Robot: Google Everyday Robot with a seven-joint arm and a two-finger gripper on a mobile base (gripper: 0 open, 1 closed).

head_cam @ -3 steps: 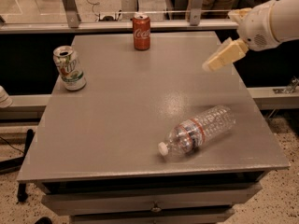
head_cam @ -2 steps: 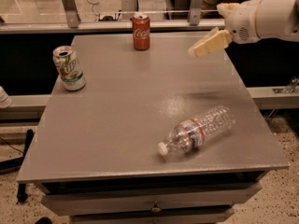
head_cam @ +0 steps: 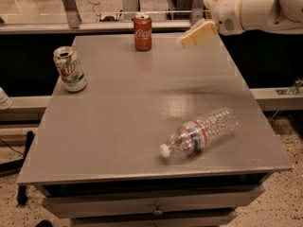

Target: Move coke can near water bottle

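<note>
The coke can (head_cam: 142, 32) stands upright at the far edge of the grey table (head_cam: 118, 108), red with white script and a silver top. The water bottle (head_cam: 200, 133) lies on its side near the front right, white cap toward the front left. My gripper (head_cam: 189, 38) hangs above the far right part of the table, to the right of the coke can and apart from it, with nothing seen in it. The white arm (head_cam: 258, 8) reaches in from the upper right.
A white and green can (head_cam: 70, 69) stands upright near the table's left edge. A railing and glass panel (head_cam: 71, 6) run behind the far edge. A drawer front (head_cam: 156, 205) sits below the table top.
My gripper has moved left and toward the far edge, closer to the coke can. The cans and the bottle have not moved.
</note>
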